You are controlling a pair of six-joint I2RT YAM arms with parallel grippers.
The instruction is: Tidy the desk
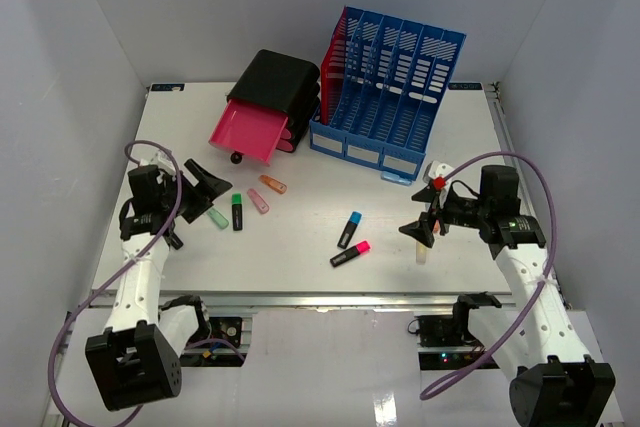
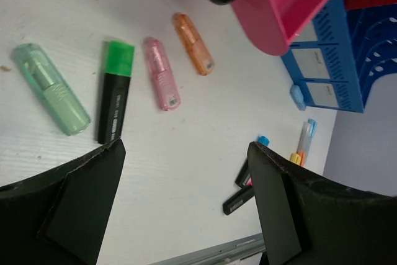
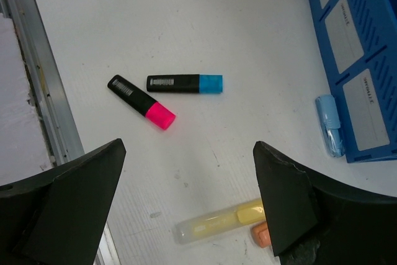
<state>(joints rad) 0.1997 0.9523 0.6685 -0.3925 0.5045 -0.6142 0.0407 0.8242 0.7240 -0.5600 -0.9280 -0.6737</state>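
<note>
The white desk holds scattered highlighters. A mint one, a green-capped black one, a pink one and an orange one lie ahead of my left gripper, which is open and empty above the desk. A blue-capped marker and a pink-capped marker lie mid-desk. A pale yellow highlighter lies under my right gripper, which is open and empty. An orange item peeks out beside its right finger.
A black drawer unit with its pink drawer pulled open stands at the back. A blue file rack stands beside it, with a light blue highlighter at its foot. The metal rail marks the near edge.
</note>
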